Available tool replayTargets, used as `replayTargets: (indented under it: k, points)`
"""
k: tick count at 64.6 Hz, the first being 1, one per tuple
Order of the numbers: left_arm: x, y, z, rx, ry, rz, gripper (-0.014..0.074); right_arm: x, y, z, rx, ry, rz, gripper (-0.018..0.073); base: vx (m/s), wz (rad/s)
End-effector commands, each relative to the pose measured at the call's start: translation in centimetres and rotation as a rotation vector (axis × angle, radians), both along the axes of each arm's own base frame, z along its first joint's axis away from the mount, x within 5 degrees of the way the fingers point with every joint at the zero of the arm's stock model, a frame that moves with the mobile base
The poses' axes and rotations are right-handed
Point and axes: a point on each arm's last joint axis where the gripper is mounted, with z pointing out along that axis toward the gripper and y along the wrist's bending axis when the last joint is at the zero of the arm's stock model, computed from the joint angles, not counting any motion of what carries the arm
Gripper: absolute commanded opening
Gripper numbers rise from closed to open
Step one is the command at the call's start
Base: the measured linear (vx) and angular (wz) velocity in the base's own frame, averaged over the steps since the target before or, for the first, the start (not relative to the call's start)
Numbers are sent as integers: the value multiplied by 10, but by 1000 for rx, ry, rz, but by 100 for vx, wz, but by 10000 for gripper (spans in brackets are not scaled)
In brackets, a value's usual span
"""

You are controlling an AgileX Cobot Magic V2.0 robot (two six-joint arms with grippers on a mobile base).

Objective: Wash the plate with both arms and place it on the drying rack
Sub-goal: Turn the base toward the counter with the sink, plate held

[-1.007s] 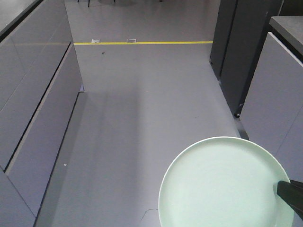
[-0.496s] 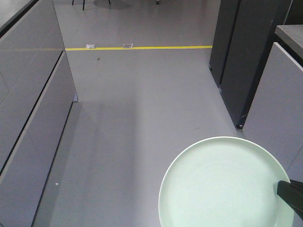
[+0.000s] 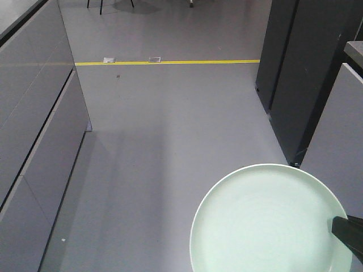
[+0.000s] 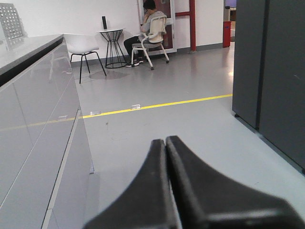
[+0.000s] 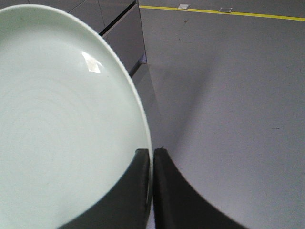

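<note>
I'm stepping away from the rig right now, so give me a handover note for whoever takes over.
Right gripper: shut on the rim of the round pale mint-green plate, held above the grey floor.
Left gripper: shut, holding nothing.
Drying rack: not in view.
Washing: cannot tell whether it is done.
Left to do: reach the rack and set the plate on it.

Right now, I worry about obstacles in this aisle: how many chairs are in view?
2. A white chair stands at the far end of the grey counter; an office chair with a person seated is right of the small round table. Others may be hidden.
</note>
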Motion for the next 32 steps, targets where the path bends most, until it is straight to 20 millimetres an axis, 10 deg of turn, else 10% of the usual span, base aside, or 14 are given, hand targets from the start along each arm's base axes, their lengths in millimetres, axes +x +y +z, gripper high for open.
replayTargets:
  k: [1,32]
  points:
    - [-2,0,16,-18,-107,-10,-6,3,-1,13,41,-63,-35,-1,22,-1]
    - [-2,0,16,-18,-107,-10,-6,3,-1,13,41,-63,-35,-1,21,-10]
